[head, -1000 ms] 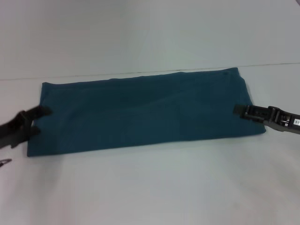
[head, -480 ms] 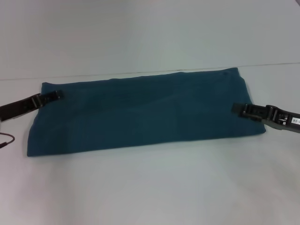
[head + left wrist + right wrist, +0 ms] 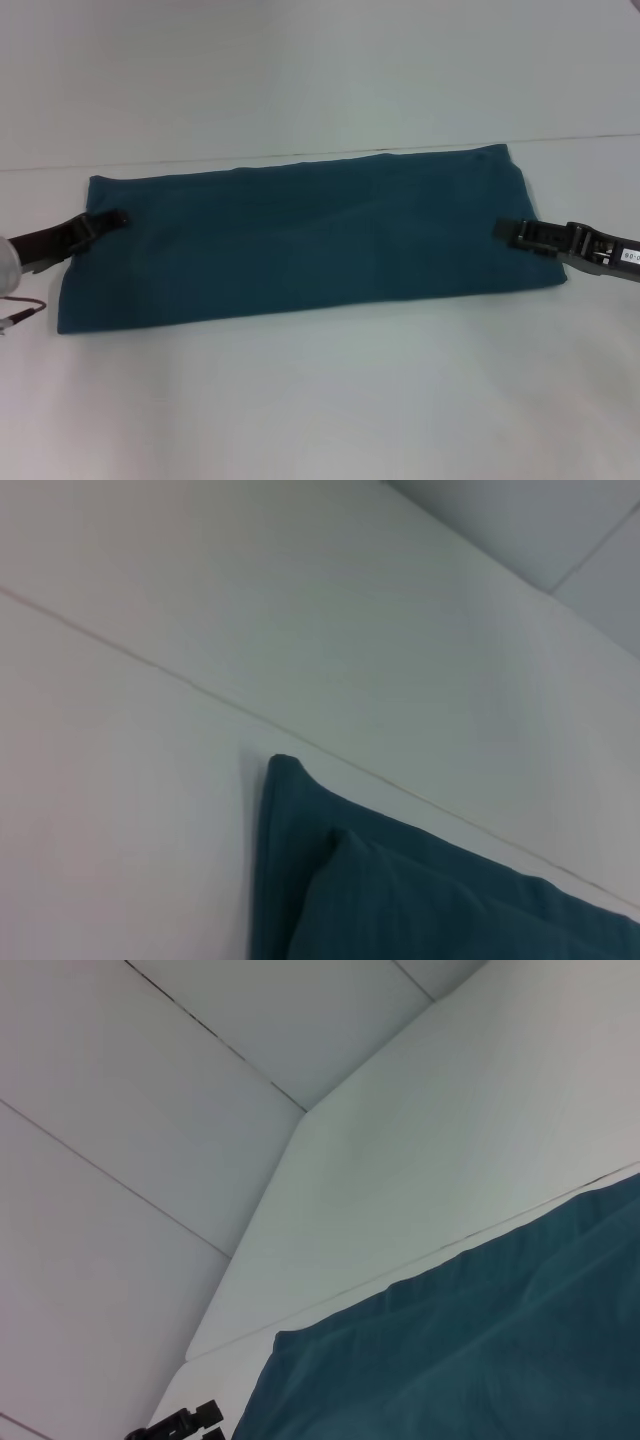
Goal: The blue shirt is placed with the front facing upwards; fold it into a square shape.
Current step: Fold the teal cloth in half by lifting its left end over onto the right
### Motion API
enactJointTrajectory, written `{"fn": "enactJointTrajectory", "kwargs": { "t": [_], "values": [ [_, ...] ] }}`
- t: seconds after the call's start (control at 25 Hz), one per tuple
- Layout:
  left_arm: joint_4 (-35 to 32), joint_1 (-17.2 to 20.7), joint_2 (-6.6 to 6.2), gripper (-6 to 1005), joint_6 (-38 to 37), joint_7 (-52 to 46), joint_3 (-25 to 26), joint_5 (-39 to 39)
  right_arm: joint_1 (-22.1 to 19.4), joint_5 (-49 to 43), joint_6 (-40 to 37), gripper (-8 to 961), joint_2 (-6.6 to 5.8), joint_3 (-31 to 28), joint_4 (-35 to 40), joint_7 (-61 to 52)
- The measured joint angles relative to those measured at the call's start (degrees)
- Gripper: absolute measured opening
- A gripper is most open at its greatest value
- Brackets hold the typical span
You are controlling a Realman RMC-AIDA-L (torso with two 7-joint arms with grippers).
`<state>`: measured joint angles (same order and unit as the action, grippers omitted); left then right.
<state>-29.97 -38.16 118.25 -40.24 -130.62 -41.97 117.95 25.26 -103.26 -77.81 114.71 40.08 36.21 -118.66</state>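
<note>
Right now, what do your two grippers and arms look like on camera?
The left gripper is a slim black finger assembly on a dark link, with a thin reddish cable beside it. The right gripper is black and blocky, with a grey segment behind bearing a small white printed label.

Blue shirt [image 3: 300, 245] plain dark teal, no print; table [image 3: 320, 400] white; both tools black.

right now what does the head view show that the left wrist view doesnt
Only the head view shows the left gripper at the shirt's left end, the right gripper at its right end, and the whole long folded band. Only the left wrist view shows a corner close up, with one layer lying over another. Both show the blue shirt on the white table.
</note>
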Motion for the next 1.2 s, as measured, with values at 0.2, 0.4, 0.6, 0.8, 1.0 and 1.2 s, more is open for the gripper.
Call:
{"fn": "enactJointTrajectory", "kwargs": {
  "t": [0.2, 0.4, 0.6, 0.8, 1.0, 1.2],
  "values": [
    [2.1, -0.9, 0.21, 827, 2.1, -0.1, 0.0, 0.4, 0.2, 0.0, 0.1, 536, 0.06, 0.0, 0.0, 0.0],
    [3.4, -1.2, 0.25, 828, 2.6, 0.3, 0.0, 0.7, 0.2, 0.0, 0.1, 536, 0.07, 0.0, 0.0, -0.2],
    [3.4, -1.2, 0.45, 828, 2.4, 0.2, -0.9, 0.8, 0.1, 0.0, 0.1, 537, 0.07, 0.0, 0.0, -0.3],
    [1.9, -0.6, 0.61, 827, 2.5, -0.1, -1.2, 0.6, 0.2, 0.0, 0.1, 537, 0.07, 0.0, 0.0, -0.4],
    [-0.1, -0.2, 0.98, 827, 4.0, -0.2, -1.2, 0.7, 0.0, 0.0, 0.1, 537, 0.11, 0.0, 0.0, -0.4],
    [0.6, -0.7, 1.03, 828, 6.2, 0.2, -2.2, 0.9, -0.1, 0.1, 0.1, 537, 0.17, 0.0, 0.0, -0.5]
  ]
}}
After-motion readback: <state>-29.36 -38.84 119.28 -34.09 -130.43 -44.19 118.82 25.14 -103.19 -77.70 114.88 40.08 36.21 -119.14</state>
